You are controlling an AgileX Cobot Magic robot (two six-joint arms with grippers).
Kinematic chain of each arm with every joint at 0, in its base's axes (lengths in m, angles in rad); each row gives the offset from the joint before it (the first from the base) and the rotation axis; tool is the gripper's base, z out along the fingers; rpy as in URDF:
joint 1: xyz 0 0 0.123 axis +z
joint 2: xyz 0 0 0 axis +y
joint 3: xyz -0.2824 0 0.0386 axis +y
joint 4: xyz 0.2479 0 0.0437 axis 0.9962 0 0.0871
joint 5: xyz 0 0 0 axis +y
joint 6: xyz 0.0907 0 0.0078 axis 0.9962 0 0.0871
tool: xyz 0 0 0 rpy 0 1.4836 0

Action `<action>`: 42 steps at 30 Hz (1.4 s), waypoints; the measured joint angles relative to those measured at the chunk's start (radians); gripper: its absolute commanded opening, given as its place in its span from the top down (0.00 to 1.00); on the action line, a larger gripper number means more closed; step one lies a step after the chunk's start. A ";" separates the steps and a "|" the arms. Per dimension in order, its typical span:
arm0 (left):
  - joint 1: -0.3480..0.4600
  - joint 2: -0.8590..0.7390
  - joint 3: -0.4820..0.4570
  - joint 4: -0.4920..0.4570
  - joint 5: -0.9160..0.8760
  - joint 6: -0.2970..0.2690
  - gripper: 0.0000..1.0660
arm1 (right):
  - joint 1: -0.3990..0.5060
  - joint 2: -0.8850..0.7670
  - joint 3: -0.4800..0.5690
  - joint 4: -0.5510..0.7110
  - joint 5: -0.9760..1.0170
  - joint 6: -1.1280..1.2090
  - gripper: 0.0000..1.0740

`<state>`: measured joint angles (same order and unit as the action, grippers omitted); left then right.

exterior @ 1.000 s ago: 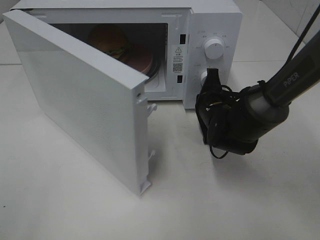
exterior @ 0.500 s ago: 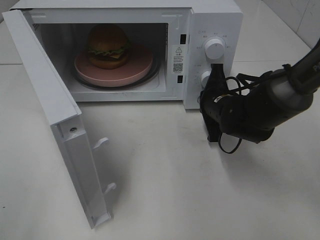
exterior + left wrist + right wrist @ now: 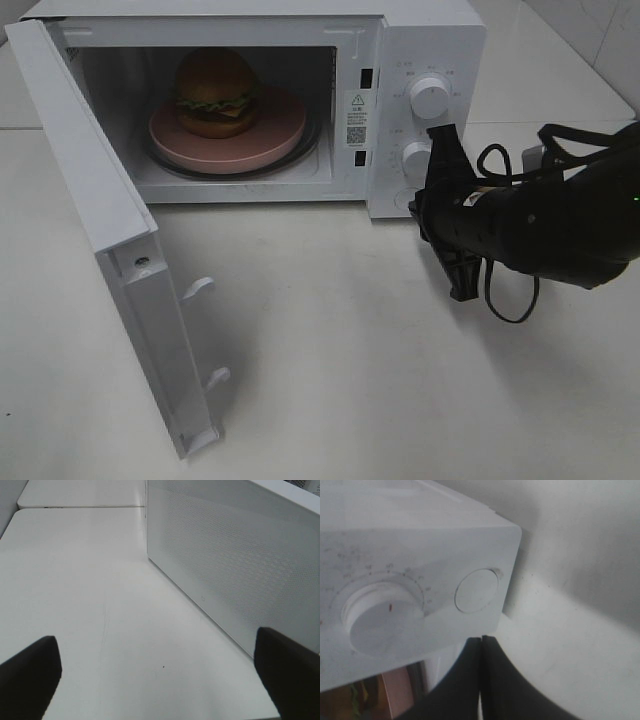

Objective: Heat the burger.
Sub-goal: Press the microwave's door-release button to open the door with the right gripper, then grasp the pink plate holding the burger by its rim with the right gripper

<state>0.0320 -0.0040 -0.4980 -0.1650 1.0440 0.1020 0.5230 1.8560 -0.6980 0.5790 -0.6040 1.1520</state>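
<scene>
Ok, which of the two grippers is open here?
The left gripper, fingers spread wide beside the microwave door; the right gripper has its fingers pressed together by the round button.

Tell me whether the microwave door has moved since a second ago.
Yes. The microwave door has swung outward, away from the control panel, and now stands wide open, uncovering the burger.

Mwave door (image 3: 150,330) wide open L side, free access to burger (image 3: 214,92)
</scene>
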 measured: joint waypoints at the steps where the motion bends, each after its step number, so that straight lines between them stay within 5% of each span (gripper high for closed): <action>1: 0.000 0.000 0.000 0.000 0.000 0.000 0.05 | 0.000 -0.034 0.013 -0.024 0.057 -0.051 1.00; 12: 0.000 0.000 0.000 0.000 0.000 0.000 0.05 | -0.035 -0.176 0.003 -0.116 0.440 -0.434 1.00; 29: 0.000 0.000 0.000 0.000 0.000 0.000 0.05 | -0.070 -0.244 -0.225 -0.334 1.243 -1.393 0.97; 35: 0.000 0.000 0.000 0.000 0.000 0.000 0.05 | -0.070 -0.244 -0.258 -0.384 1.347 -1.643 0.96; 42: 0.000 0.000 0.000 0.000 0.000 0.000 0.05 | -0.070 -0.244 -0.280 -0.448 1.403 -2.236 0.93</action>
<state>0.0320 -0.0040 -0.4980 -0.1650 1.0440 0.1020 0.4530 1.6120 -0.9780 0.1310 0.7990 -1.0840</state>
